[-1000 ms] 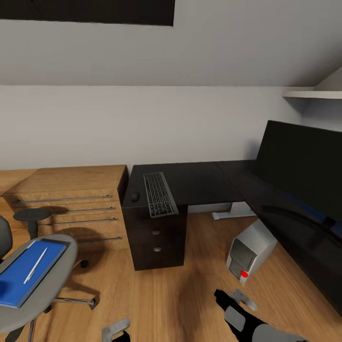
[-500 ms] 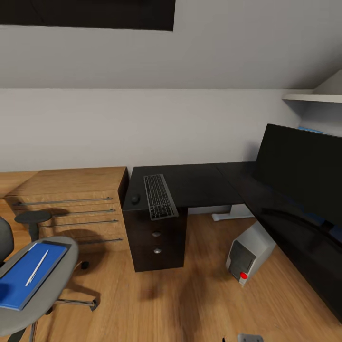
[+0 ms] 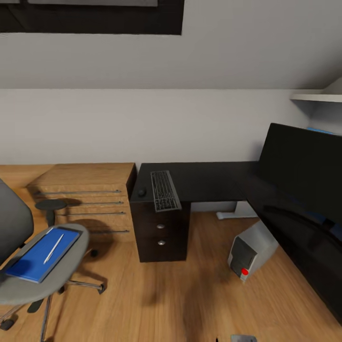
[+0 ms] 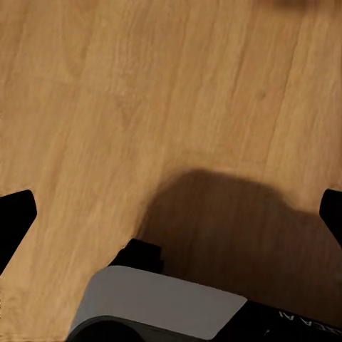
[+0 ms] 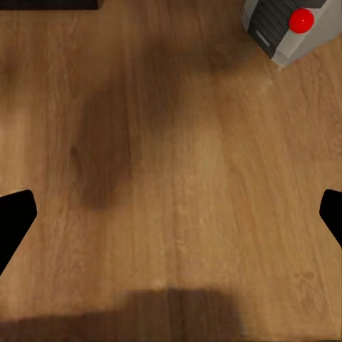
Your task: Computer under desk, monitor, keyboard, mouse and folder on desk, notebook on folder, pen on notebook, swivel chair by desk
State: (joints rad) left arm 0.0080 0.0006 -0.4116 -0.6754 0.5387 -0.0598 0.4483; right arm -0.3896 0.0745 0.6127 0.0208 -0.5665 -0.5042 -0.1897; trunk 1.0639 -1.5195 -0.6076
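Note:
The black L-shaped desk (image 3: 209,178) carries the keyboard (image 3: 165,191), with the mouse (image 3: 141,192) just to its left. On the desk's right wing stands the monitor (image 3: 304,171). The grey computer (image 3: 249,251) sits tilted on the floor by the desk, and its red light shows on the computer (image 5: 288,25) in the right wrist view. At the left, the swivel chair (image 3: 19,289) holds the blue folder (image 3: 33,261) with the pen (image 3: 53,248) on top. The notebook is out of view. My left gripper (image 4: 171,214) and right gripper (image 5: 171,214) both hang open over bare floor.
A light-wood drawer unit (image 3: 85,194) stands against the desk's left end. The desk's black drawers (image 3: 161,235) face me. A white shelf (image 3: 316,96) hangs at the upper right and a dark skylight (image 3: 95,19) is overhead. Wood floor (image 3: 166,294) lies between chair and desk.
The whole head view has swung left and backed off, so the chair shows more fully. My right arm and the left gripper tip have dropped below the picture's bottom edge. The objects themselves stayed put.

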